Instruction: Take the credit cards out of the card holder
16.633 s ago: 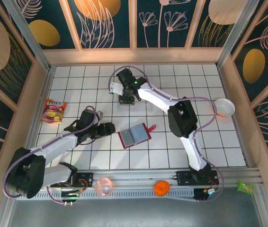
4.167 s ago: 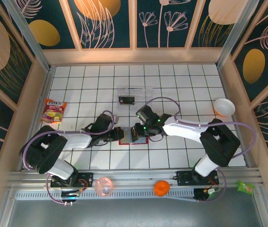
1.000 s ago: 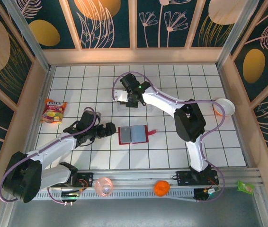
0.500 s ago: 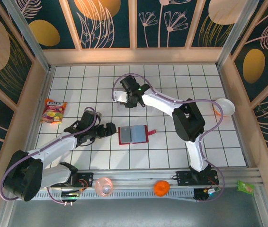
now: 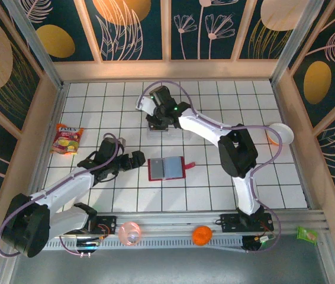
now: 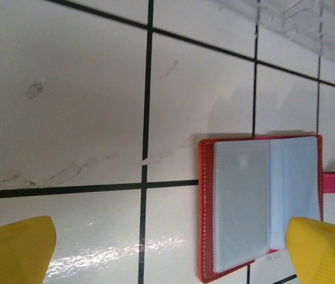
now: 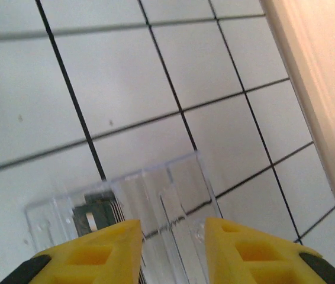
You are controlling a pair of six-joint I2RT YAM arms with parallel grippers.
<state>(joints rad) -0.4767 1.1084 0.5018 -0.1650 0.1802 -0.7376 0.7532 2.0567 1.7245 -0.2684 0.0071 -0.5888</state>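
Top view, card holder (image 5: 167, 168): it is lying open and flat on the worktop (image 5: 274, 177), with its snap tab pointing away from the left arm.
Top view, left claw (image 5: 137, 160): it is being held just beside the card holder's left edge, spread wide and gripping nothing.
Top view, right claw (image 5: 157, 121): it is being held over the clear tray (image 5: 154, 131), well beyond the card holder's far edge. A few seconds ago it was working down at the card holder.
Left wrist view, card holder (image 6: 262, 201): its grey-blue pockets are being shown face up. No card can be made out in them.
Left wrist view, left claw (image 6: 170, 254): the yellow fingers (image 6: 13, 248) are being kept far apart, and nothing is being held.
Right wrist view, right claw (image 7: 170, 236): it was shut a few seconds ago and is now being parted; nothing is showing between its fingers.
Right wrist view, credit cards (image 7: 99, 214): a dark card is lying inside the tray (image 7: 179, 177), away from the card holder. The count cannot be told.
Meaning for the task: a carried card has probably been let go into the tray, so the removal is likely nearing its end.
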